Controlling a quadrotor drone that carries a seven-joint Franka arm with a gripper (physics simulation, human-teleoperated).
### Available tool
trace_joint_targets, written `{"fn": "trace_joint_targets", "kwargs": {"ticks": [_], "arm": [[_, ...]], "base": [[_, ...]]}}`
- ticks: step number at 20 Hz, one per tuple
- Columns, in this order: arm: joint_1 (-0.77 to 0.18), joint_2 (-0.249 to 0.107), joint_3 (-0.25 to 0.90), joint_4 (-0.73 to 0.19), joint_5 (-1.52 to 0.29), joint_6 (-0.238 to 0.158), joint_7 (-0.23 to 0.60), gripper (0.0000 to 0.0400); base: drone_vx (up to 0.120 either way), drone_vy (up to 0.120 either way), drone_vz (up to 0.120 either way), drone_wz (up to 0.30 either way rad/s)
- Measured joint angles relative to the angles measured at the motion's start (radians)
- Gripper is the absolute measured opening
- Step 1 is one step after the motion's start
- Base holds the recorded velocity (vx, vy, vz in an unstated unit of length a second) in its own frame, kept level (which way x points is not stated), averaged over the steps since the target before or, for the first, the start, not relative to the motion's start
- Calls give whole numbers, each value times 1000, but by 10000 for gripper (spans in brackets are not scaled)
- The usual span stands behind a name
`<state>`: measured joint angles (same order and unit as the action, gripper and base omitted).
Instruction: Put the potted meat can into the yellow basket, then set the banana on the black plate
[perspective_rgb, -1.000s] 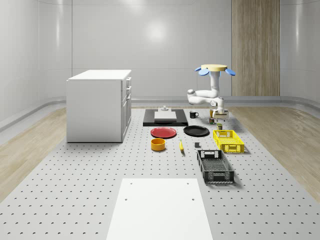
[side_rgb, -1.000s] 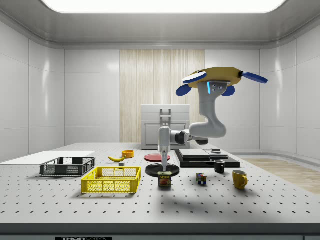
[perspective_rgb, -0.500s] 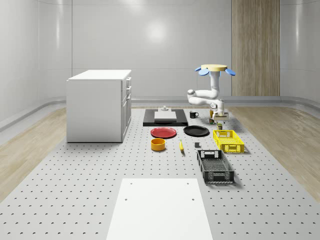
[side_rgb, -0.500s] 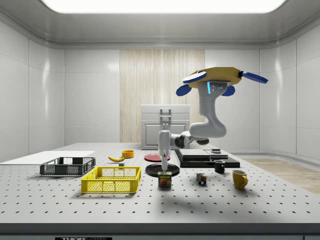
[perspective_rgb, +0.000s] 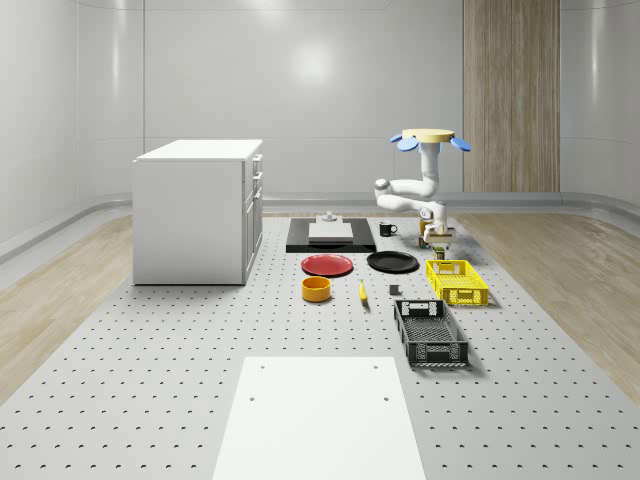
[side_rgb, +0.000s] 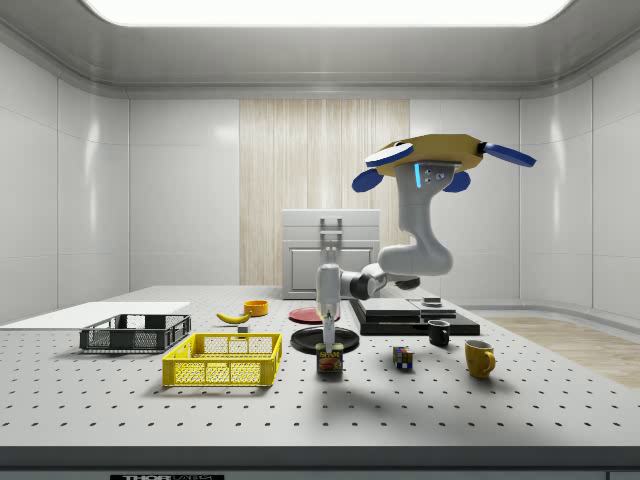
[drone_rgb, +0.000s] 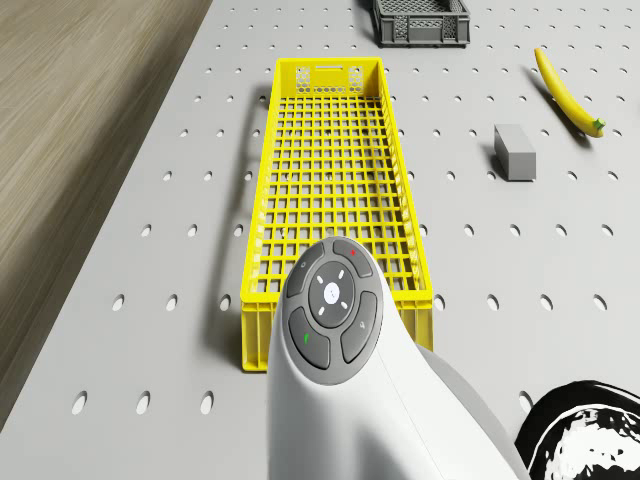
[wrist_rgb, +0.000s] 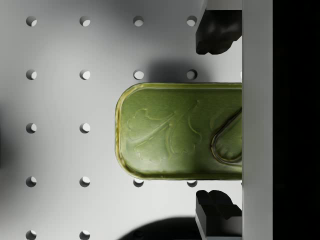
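While unfilled, yellow basket (drone_rgb: 335, 180).

Potted meat can (side_rgb: 330, 361): upright on table, green embossed lid up, just right of yellow basket (side_rgb: 223, 359) in side view. Basket: mesh walls, nothing inside it. Banana (drone_rgb: 566, 91): yellow, on its side, upper right of drone view. Black plate (perspective_rgb: 392, 262): flat, centre-right of whole-scene view.

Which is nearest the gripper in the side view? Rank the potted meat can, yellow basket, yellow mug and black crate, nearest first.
From the gripper:
1. Potted meat can, directly beneath.
2. Yellow basket, toward the side view's left.
3. Yellow mug, toward its right.
4. Black crate, far left.
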<state>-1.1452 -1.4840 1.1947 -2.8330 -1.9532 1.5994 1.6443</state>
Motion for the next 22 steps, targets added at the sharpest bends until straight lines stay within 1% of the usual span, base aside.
{"fn": "trace_joint_targets", "kwargs": {"ticks": [14,22], "arm": [[-7,-2,-49,18,-46,23,-3,400],[0,-2,-61,24,-57,29,-13,400]], "base": [[0,0,0,0],[0,0,0,0]]}}
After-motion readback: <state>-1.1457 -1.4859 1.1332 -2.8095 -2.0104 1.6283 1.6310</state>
